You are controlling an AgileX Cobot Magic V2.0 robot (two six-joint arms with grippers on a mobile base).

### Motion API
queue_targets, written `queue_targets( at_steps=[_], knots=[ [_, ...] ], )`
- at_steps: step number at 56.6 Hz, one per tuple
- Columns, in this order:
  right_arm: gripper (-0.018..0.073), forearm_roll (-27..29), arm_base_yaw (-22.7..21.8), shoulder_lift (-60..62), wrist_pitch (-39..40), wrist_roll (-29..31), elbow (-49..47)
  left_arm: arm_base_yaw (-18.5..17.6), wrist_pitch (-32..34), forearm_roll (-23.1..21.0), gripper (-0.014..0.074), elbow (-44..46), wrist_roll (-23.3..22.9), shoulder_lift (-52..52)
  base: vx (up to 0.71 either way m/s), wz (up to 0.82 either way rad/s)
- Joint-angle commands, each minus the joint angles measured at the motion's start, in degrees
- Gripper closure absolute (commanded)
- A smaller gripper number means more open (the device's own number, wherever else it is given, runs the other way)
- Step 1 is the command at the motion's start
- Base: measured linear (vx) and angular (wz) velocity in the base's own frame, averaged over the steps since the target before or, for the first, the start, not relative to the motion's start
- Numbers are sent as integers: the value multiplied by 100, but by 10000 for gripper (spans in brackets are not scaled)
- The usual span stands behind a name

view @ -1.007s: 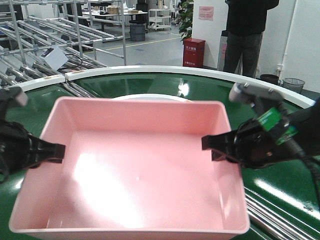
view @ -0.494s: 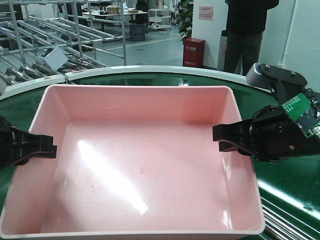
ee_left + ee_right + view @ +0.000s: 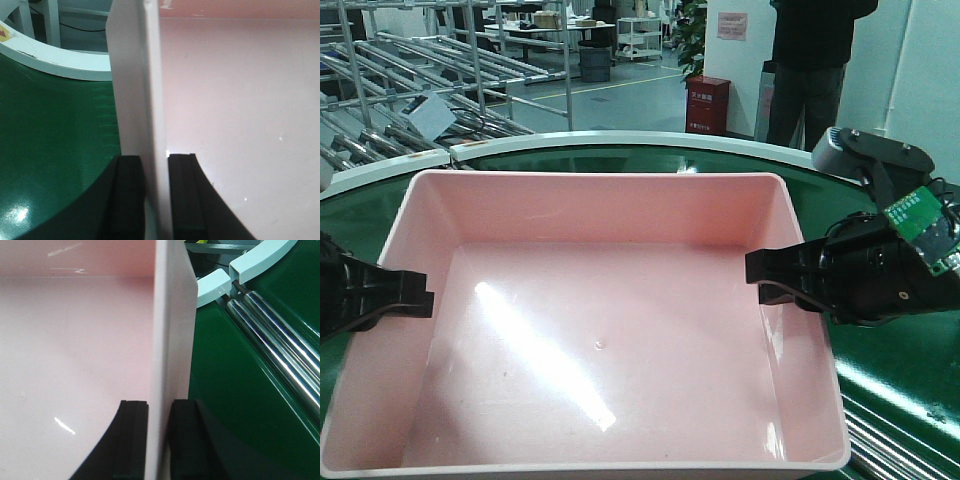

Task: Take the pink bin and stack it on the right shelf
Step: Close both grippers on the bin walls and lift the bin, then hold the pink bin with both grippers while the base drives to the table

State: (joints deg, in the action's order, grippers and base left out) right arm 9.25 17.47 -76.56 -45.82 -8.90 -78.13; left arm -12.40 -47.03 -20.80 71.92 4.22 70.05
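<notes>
The pink bin (image 3: 600, 330) fills the middle of the front view, empty and held up over the green belt. My left gripper (image 3: 423, 289) is shut on its left wall. In the left wrist view one black finger (image 3: 129, 195) is outside the wall (image 3: 142, 100) and the other inside. My right gripper (image 3: 752, 277) is shut on the right wall; in the right wrist view that wall (image 3: 170, 330) runs between the two fingers (image 3: 134, 440). The right shelf is out of view.
The green curved conveyor belt (image 3: 910, 390) with its white rim (image 3: 620, 138) lies below and behind the bin. Metal rollers (image 3: 280, 350) run at the right. A person (image 3: 815, 60) and a red cabinet (image 3: 708, 105) stand behind; roller racks (image 3: 410, 70) are at back left.
Earlier the bin rose and came closer to the camera with both grippers holding it; the right arm shifted up and right. In the last half second nothing moved.
</notes>
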Motion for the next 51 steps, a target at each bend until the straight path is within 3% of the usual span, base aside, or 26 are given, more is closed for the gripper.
queue_targets(
  at_steps=[1, 28, 51],
  knots=[
    [568, 17, -38, 200, 576, 78, -218, -26, 331, -193, 598, 204, 29, -193, 0, 0],
    [568, 17, -38, 143, 574, 78, -218, -26, 331, -192, 598, 204, 29, -155, -4, 2],
    [568, 17, -38, -202, 575, 78, -218, -26, 331, -192, 598, 204, 29, -139, -24, -2]
  ],
)
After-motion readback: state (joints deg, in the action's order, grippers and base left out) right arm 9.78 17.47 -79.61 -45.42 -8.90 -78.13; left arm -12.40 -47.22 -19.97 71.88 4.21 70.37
